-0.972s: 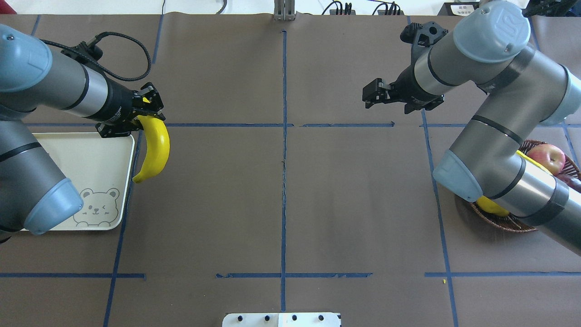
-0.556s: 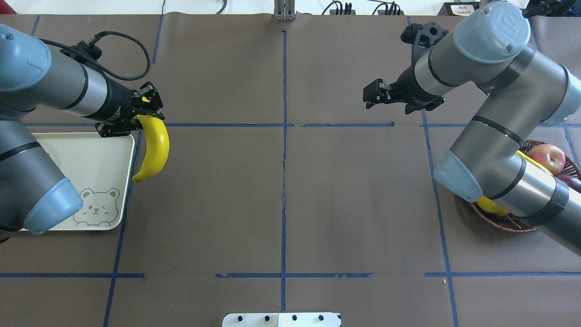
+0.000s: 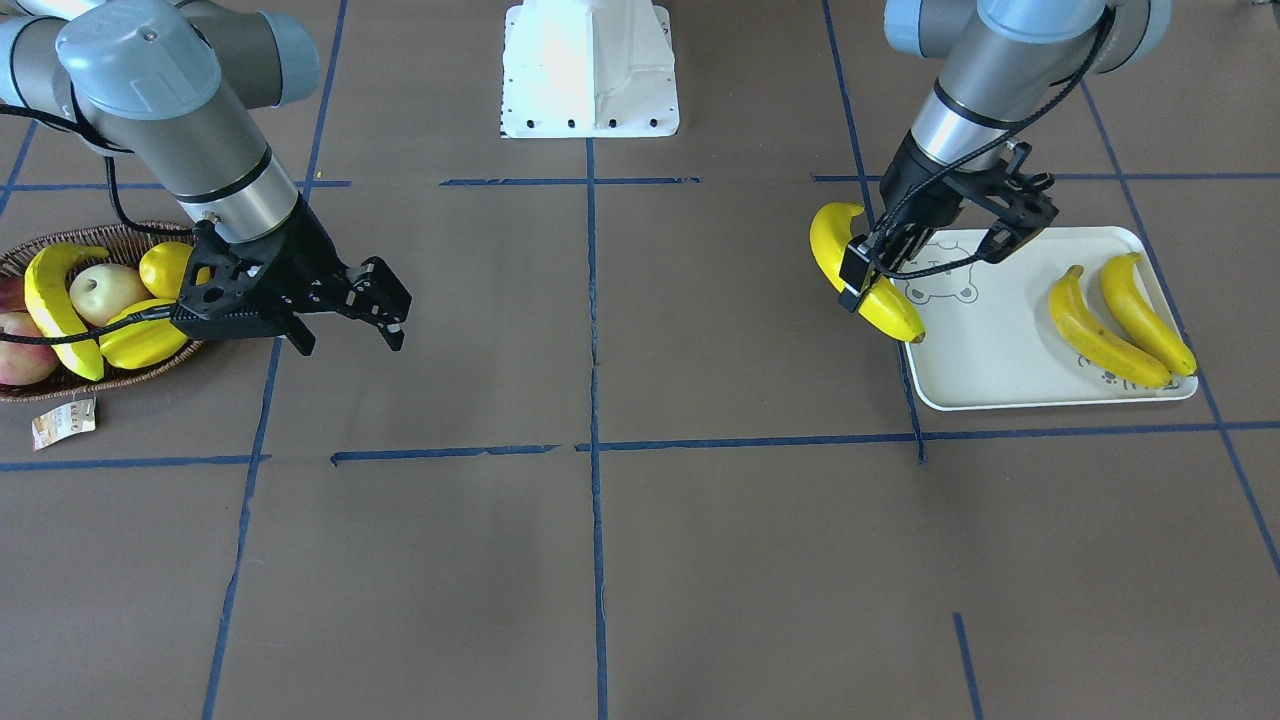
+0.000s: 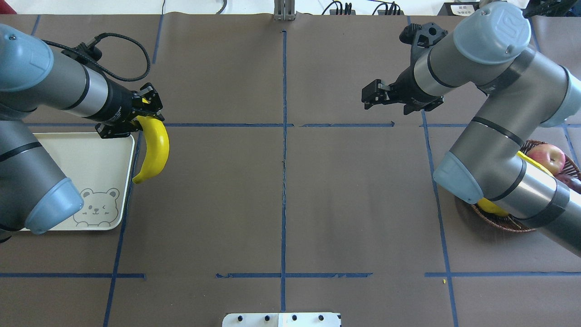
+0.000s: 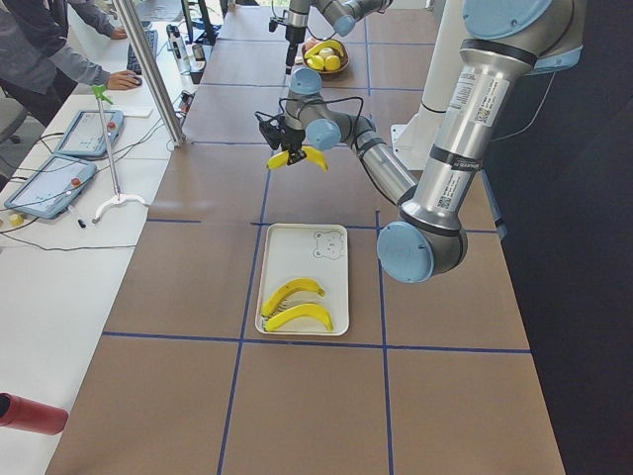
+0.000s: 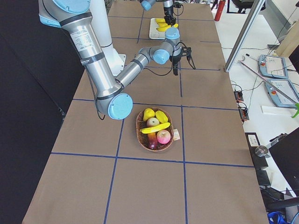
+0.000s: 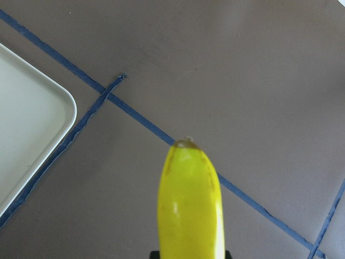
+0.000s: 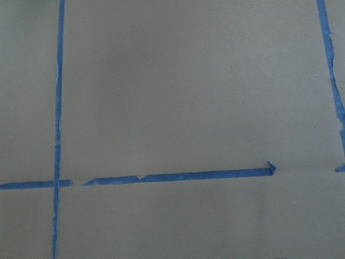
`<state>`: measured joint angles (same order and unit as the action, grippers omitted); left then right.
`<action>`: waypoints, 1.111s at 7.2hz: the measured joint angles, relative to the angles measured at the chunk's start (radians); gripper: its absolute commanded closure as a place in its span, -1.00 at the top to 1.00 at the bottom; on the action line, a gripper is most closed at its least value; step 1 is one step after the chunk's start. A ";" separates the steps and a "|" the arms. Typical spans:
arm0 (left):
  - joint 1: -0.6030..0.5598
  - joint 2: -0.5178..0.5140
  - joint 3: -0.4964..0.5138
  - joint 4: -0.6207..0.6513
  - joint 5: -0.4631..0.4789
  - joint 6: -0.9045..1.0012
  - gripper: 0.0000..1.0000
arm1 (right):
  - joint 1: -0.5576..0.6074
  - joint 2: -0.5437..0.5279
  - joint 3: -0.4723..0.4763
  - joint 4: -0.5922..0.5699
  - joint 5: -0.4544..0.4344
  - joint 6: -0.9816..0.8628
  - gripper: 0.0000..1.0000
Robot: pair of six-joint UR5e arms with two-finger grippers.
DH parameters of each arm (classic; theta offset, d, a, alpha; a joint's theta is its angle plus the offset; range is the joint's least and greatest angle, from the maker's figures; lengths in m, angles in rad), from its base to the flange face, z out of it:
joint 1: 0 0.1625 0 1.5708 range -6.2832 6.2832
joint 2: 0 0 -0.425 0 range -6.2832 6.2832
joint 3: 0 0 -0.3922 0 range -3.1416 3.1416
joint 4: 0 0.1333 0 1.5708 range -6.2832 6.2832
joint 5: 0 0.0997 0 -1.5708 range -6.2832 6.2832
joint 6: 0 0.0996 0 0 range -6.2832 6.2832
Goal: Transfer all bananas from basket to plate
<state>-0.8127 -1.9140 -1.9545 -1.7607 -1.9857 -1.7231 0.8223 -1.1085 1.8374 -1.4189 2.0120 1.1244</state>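
Left gripper [image 4: 147,111] clamped around the middle of a banana [image 4: 154,152]. The fruit hangs under it over the table, just outside the plate [image 4: 91,154] edge. Two bananas [image 3: 1105,330] lie on the plate, beyond the gripper. Right gripper [image 4: 368,97] looks apart and empty, well away from the basket [image 4: 508,225], which holds the last banana [image 3: 45,300]. Judged light, stiff and smooth-skinned. An end hold may pivot, so grip mid-body.

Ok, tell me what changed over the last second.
Nothing visibly changed. The left gripper keeps its hold on the banana just beside the plate, and the right gripper stays open and empty over the table, away from the basket.
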 measured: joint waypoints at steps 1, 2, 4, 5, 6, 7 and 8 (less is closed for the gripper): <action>0.000 0.001 0.004 0.001 -0.001 -0.002 -1.00 | -0.003 0.001 0.002 0.000 0.000 0.000 0.99; 0.000 0.001 0.006 0.003 -0.001 -0.003 -1.00 | -0.009 0.001 0.002 0.000 0.000 0.000 0.99; -0.004 0.030 0.011 0.019 0.000 -0.004 -1.00 | 0.008 -0.012 0.007 -0.037 0.006 -0.020 0.99; -0.014 0.064 0.016 0.024 0.000 -0.004 -1.00 | 0.027 -0.017 0.023 -0.109 0.011 -0.080 0.99; -0.033 0.110 0.016 0.025 -0.003 -0.003 -1.00 | 0.040 -0.020 0.047 -0.193 0.012 -0.170 0.99; -0.058 0.164 0.013 0.026 -0.007 0.001 -1.00 | 0.052 -0.028 0.070 -0.249 0.014 -0.247 0.99; -0.085 0.217 0.016 0.025 -0.009 0.007 -1.00 | 0.062 -0.040 0.082 -0.269 0.016 -0.288 0.99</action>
<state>-0.8978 -1.6966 -1.9385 -1.7357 -1.9950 -1.7157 0.8847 -1.1488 1.9196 -1.6882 2.0280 0.8361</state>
